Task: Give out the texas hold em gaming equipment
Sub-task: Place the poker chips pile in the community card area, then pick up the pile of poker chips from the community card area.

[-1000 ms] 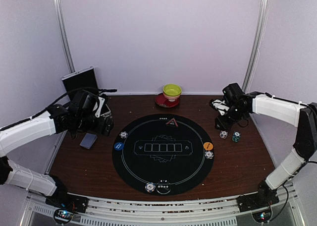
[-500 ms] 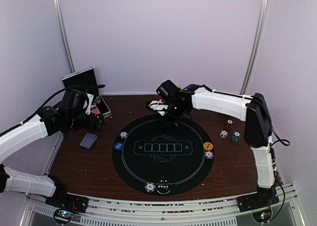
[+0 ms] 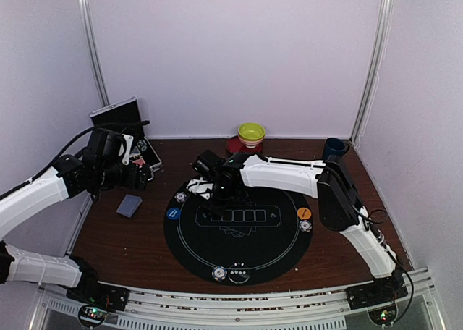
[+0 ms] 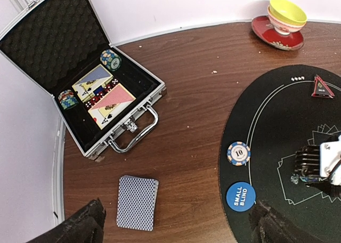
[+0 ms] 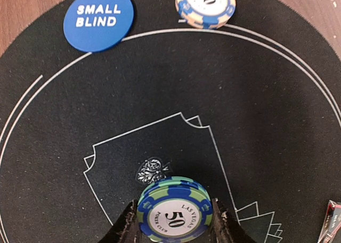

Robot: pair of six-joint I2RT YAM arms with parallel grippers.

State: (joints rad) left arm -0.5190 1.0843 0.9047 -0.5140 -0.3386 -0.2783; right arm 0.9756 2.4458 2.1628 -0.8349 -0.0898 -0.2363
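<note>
Pinching a short stack of chips (image 5: 173, 216) by its edges, the right claw (image 5: 173, 224) stands partly closed over the black round mat (image 5: 256, 120). The top chip has a white centre ringed with blue and green stripes and reads 50, Las Vegas. Beyond it on the mat lie a blue disc (image 5: 98, 12) lettered SMALL BLIND and, beside that, a blue-and-cream chip marked 10 (image 5: 205, 6). The left claw (image 4: 178, 229) hangs spread wide with nothing in it, over the tabletop (image 4: 192, 110) near a face-down deck (image 4: 137, 202) with a grey-blue patterned back. Its camera looks best into the open metal case (image 4: 53, 35): two packs of cards (image 4: 97, 79) lie side by side, one blue-backed and one red-backed, with two chip stacks (image 4: 110, 59) against the foam. A yellow-green bowl (image 4: 286, 14) sits on a red saucer (image 4: 264, 32) at the far edge. The overhead view alone adds an orange disc (image 3: 304, 213) on the mat's right, more chips (image 3: 219, 273) at its near rim, and a dark mug (image 3: 334, 147) in the far right corner.
</note>
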